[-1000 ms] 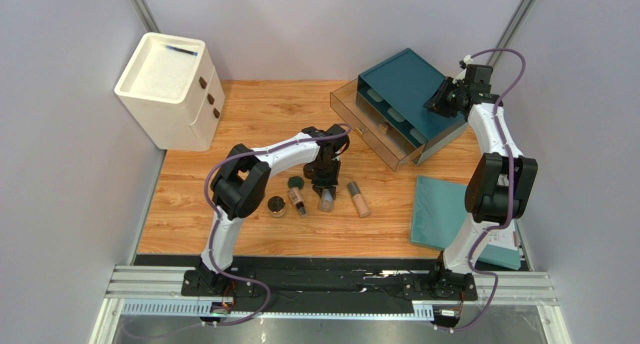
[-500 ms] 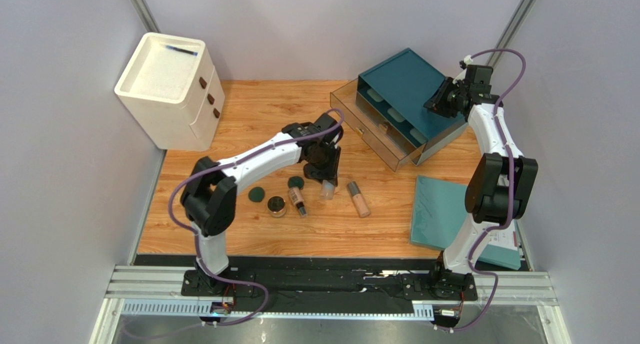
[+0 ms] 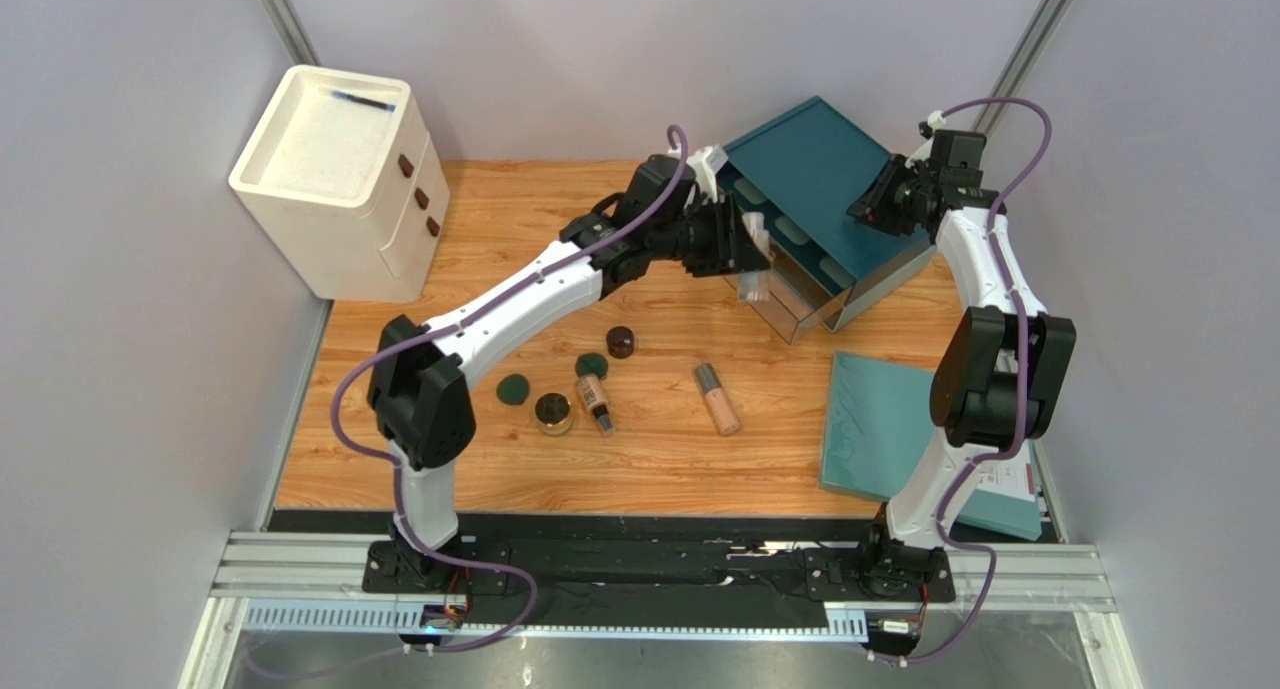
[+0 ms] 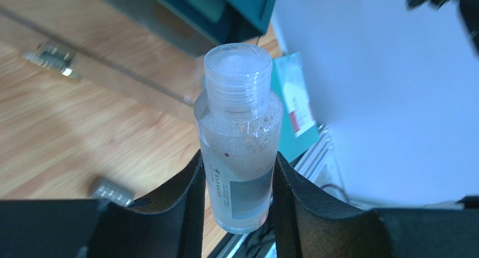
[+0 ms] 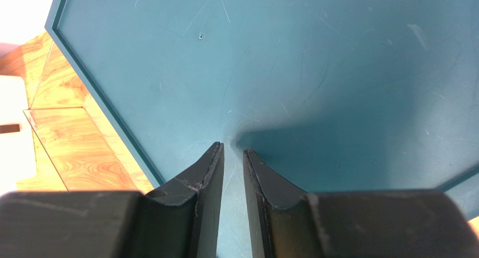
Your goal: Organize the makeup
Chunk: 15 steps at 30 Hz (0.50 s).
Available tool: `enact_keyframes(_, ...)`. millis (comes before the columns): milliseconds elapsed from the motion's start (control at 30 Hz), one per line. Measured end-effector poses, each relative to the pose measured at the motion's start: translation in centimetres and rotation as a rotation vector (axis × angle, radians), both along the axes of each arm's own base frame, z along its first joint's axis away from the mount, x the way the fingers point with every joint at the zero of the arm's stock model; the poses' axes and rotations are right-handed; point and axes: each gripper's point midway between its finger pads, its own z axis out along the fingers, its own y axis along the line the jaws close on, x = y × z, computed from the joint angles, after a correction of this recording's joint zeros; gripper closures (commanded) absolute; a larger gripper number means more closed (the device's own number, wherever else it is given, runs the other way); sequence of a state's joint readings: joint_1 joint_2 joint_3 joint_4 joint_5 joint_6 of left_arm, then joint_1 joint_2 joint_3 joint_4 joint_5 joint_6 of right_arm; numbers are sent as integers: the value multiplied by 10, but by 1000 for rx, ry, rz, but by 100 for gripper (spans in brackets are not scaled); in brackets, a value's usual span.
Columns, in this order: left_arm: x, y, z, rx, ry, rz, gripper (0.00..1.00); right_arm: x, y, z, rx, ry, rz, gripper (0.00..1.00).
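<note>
One clear bottle [image 4: 239, 140] is pinched between the fingers of the left gripper [image 4: 237, 162], cap pointing away from the wrist, above the pulled-out transparent drawer [image 3: 792, 323] of the teal drawer box [image 3: 812, 149]. It would be best to bring it low inside the drawer walls before the fingers part, so it neither drops nor rolls. The left arm reaches far forward and rightward, clearly bent at the elbow. The right arm stands folded, with the right gripper [image 5: 233, 151] tip-down on the box's teal top, jaws a narrow slit apart with nothing between them, likely steadying the box.
</note>
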State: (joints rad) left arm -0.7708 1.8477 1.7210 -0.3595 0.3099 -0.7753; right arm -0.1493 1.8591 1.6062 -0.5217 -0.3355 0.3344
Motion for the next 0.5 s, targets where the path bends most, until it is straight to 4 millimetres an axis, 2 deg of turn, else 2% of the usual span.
enact_keyframes(200,43,-52,20,-152,21,24,100,0,0,0,-2,-3,6,72)
enact_keyframes(367,63,-74,9,-178,48,40,82,0,1,0,5,-8,14,72)
enact_keyframes(500,65,-76,-12,-153,101,53,68,0,2,0,6,-10,16,72)
